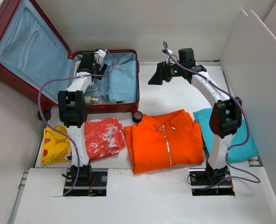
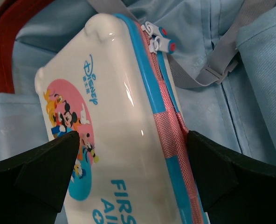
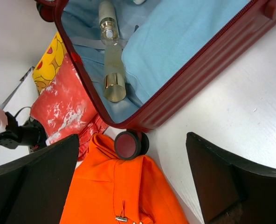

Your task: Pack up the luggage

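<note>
A Disney first-aid case [image 2: 114, 121] in the luggage [image 1: 31, 46] is straddled by the released left jaws; a wheel [image 3: 127, 144] and orange jacket [image 3: 128, 196] are seen between the released right jaws.

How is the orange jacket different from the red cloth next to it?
The jacket is plain orange; the red cloth has white splotches. The jacket is bigger than the red cloth. The jacket has a zip down its middle; the red cloth shows none. Both lie folded on the table, outside the luggage.
</note>
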{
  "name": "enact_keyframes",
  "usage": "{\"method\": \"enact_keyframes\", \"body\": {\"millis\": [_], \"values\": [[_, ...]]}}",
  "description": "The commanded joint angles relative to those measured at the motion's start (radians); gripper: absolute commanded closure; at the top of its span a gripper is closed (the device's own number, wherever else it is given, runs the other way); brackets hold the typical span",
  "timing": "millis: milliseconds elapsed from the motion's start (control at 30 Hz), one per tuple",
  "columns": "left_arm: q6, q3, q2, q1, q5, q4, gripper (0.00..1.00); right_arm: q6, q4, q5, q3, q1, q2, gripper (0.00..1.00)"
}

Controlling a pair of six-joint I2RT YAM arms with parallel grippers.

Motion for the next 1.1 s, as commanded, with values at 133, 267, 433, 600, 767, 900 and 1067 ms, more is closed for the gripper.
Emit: {"method": "enact_keyframes", "body": {"millis": [133,267,433,600,767,900,1067], "values": [[0.128,-0.048,-0.035,0.022,0.113,0.006,0.03,-0.022,0.012,-0.031,-0.002,-0.008,-0.045,0.0],[0.115,0.002,-0.035,0.022,0.123,0.006,0.01,-0.031,0.001,-0.021,-0.002,-0.008,-0.054,0.0],[0.063,0.093,-0.095,0.011,0.153,-0.003,0.01,-0.051,-0.096,0.105,0.024,-0.033,-0.074,0.0],[0.091,0.131,-0.185,-0.029,0.124,-0.013,0.01,-0.051,-0.215,0.338,0.024,-0.094,-0.117,0.0],[0.065,0.082,-0.31,-0.029,0.19,-0.038,0.01,-0.086,-0.303,0.496,-0.023,-0.103,-0.183,0.0],[0.065,0.082,-0.4,-0.029,0.193,-0.197,0.01,-0.086,-0.249,0.484,-0.105,-0.103,-0.227,0.0],[-0.027,0.065,-0.489,0.026,0.064,-0.425,0.01,-0.077,-0.21,0.493,-0.16,-0.085,-0.261,0.0]]}}
